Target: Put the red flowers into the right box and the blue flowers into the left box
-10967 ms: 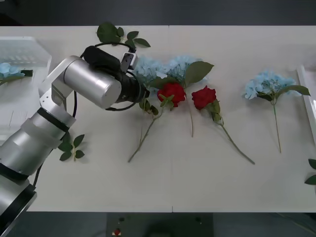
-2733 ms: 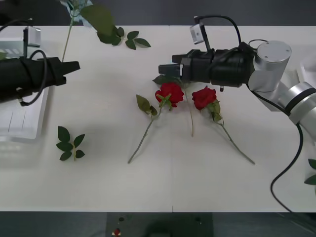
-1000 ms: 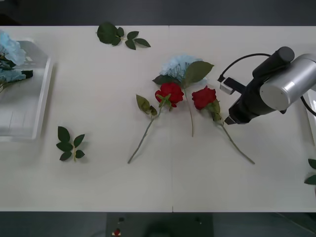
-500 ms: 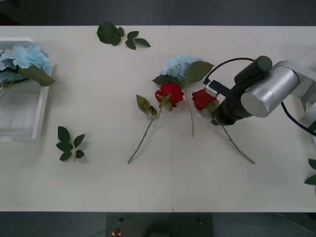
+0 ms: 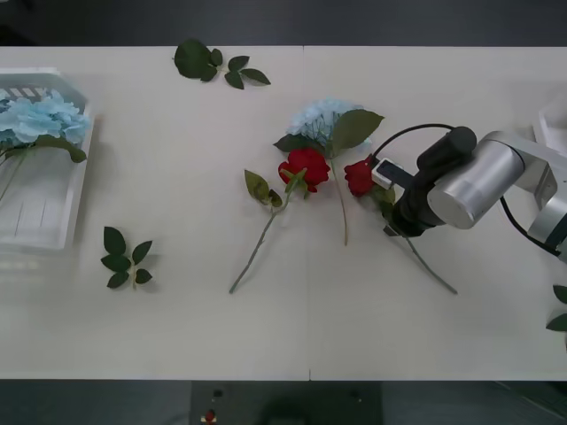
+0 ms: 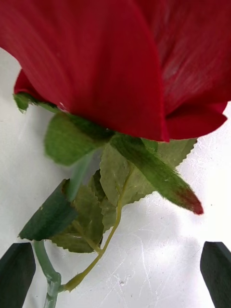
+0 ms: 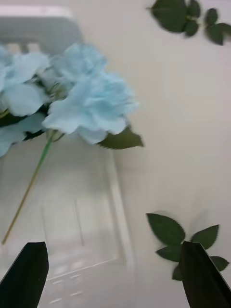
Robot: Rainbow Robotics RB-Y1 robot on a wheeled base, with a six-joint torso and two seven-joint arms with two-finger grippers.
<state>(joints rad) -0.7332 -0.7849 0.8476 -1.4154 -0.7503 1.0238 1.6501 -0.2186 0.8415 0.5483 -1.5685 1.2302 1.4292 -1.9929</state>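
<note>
**Right gripper down over the right-hand rose, fingers spread**

I'm on the right-hand red rose (image 5: 359,174) now; it lies on the white table (image 5: 301,328) just right of centre, bloom towards the far side, its thin green stem (image 5: 425,266) trailing back towards me and to the right; in the right wrist view the bloom (image 6: 120,62) looms huge, with its leaves (image 6: 122,178) and stem (image 6: 48,269) lying between my two dark fingers; the right gripper (image 6: 115,272) is spread wide, one fingertip (image 6: 17,272) just beside the stem, the other (image 6: 216,269) well clear of it; nothing grasped. From the front camera, the right gripper (image 5: 390,212) sits low over the stem just below the bloom. The second red rose (image 5: 306,166) lies just left of it, stem running down-left; a blue flower (image 5: 321,117) with a large green leaf (image 5: 353,128) sits touching behind both roses. Over at the far left, blue flowers (image 5: 40,119) lie in the left box (image 5: 44,232), a translucent ribbed tray; the left wrist view shows that cluster (image 7: 82,101) in the tray (image 7: 86,226); the left gripper (image 7: 113,272) hangs off to the side, out of the front camera's view, fingers apart and empty. The right box (image 5: 551,133) peeks in at the right edge. Loose leaf sprigs lie at far centre-left (image 5: 213,64) and near left (image 5: 122,257).
</note>
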